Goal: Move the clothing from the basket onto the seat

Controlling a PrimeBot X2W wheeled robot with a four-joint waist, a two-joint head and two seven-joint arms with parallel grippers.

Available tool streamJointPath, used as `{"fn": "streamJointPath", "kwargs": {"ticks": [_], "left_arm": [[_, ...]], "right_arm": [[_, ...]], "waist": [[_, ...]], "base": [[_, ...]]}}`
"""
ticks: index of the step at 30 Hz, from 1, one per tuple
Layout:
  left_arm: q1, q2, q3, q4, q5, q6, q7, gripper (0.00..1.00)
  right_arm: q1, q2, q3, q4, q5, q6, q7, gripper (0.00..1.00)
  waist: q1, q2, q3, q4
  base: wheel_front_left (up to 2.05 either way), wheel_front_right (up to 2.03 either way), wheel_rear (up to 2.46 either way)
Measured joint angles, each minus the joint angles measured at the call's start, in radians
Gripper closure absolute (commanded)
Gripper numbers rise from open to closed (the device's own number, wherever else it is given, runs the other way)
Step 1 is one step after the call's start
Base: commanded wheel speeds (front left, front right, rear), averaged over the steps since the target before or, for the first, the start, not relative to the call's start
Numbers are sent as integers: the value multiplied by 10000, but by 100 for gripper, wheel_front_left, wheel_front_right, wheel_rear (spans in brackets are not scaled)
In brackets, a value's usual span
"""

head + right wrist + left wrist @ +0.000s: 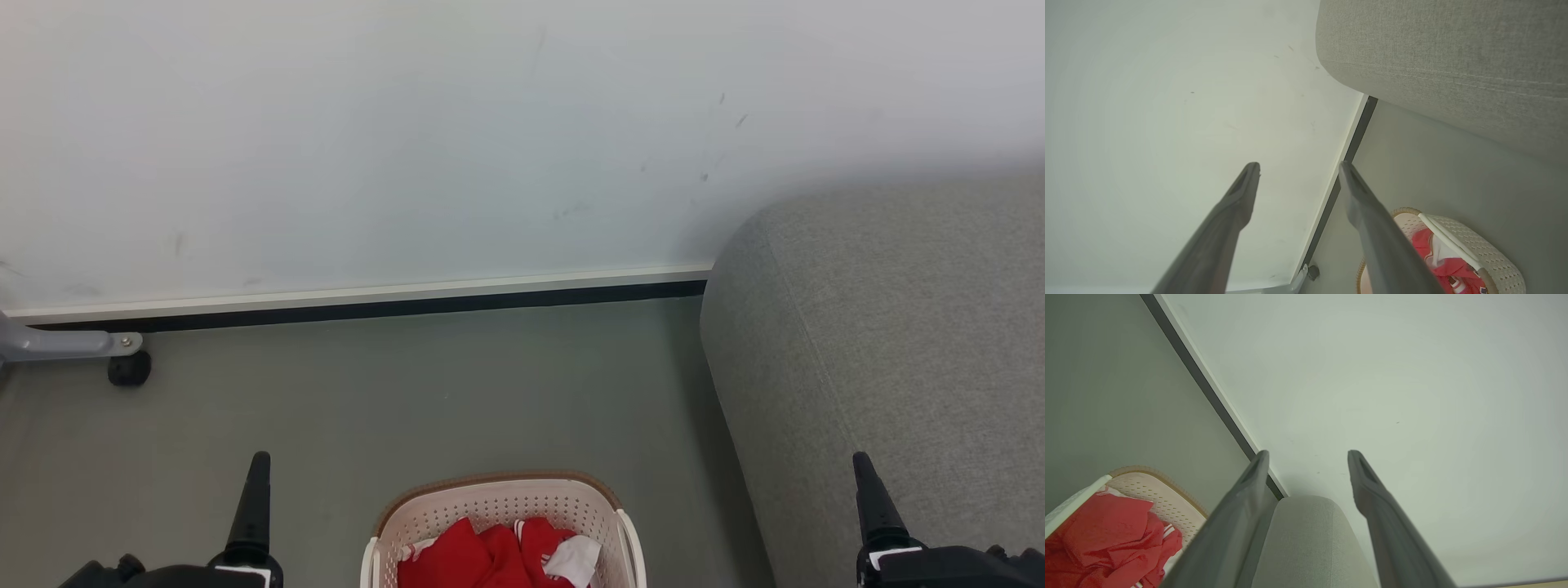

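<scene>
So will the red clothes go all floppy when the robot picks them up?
Probably very floppy: the clothing lies crumpled in soft folds in the basket, so it would likely droop from wherever it is pinched. It looks thin, so probably light. The pieces are heaped together, so lifting one might drag another along.

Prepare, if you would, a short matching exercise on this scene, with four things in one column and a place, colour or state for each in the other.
Column one:
1. red clothing
2. laundry basket
3. sofa
4. left claw

Column two:
A. open, holding nothing
B. cream-white with a brown rim
C. crumpled inside the basket
D. light grey, to the right of the basket

Right pairs: 1-C, 2-B, 3-D, 4-A.
</scene>
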Motion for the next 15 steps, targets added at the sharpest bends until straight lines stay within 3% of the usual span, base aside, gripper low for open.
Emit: {"fn": "streamJointPath", "kwargs": {"ticks": [15], "left_arm": [[276,353,-537,-345,2928,349,-456,0]], "right_arm": [[17,-257,825,-249,-2190,-339,-476,0]], "waist": [[0,0,-98,-21]], "base": [[0,0,0]]}}
